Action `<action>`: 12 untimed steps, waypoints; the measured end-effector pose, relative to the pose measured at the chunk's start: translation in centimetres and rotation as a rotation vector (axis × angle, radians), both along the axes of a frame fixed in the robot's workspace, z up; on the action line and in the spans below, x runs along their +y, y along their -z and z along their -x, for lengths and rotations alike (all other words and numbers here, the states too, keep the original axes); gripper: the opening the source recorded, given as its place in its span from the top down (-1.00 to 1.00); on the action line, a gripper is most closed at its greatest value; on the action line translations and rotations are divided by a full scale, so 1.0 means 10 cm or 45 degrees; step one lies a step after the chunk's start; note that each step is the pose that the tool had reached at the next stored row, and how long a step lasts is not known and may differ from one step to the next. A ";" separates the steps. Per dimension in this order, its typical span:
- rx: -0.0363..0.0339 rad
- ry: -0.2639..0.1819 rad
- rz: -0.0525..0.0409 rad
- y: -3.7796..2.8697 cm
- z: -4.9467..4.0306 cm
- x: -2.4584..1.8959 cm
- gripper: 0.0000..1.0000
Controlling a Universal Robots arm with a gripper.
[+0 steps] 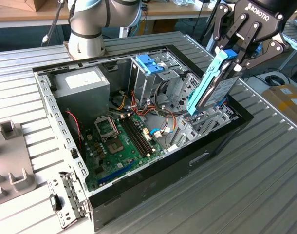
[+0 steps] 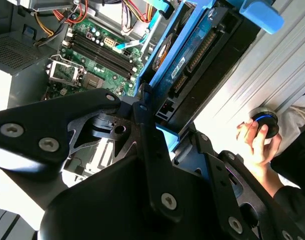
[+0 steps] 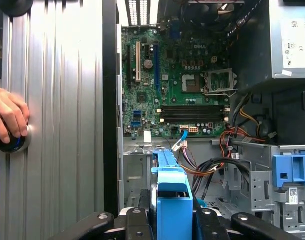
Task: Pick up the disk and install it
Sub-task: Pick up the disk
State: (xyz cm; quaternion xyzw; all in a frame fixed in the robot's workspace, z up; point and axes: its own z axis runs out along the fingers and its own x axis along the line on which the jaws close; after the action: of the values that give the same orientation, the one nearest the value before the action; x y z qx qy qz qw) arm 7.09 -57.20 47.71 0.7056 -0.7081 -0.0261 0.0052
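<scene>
- Now the claw (image 1: 234, 57) is clamped on the disk (image 1: 214, 83) by its top end, blue frame between the fingers.
- Disk hangs tilted, lower end just above the drive slots (image 1: 207, 117) at the case's (image 1: 153, 187) edge, probably lined up for sliding in.
- Case lies open on the surface (image 1: 255, 180), green board (image 1: 121, 141) exposed.
- A person's hand (image 2: 257, 145) rests on a round knob (image 2: 266, 122) beside the case.
</scene>
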 end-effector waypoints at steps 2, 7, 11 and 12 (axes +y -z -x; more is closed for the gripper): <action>0.0000 0.000 0.000 0.000 -0.012 0.000 0.26; 0.0000 0.000 0.002 0.003 -0.059 0.007 0.26; 0.0000 0.000 0.002 0.009 -0.070 0.008 0.26; 0.0000 0.000 0.002 0.010 -0.070 0.007 0.26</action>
State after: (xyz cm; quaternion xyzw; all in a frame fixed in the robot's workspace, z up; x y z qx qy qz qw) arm 7.79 -57.14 47.61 0.7056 -0.7081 -0.0255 0.0058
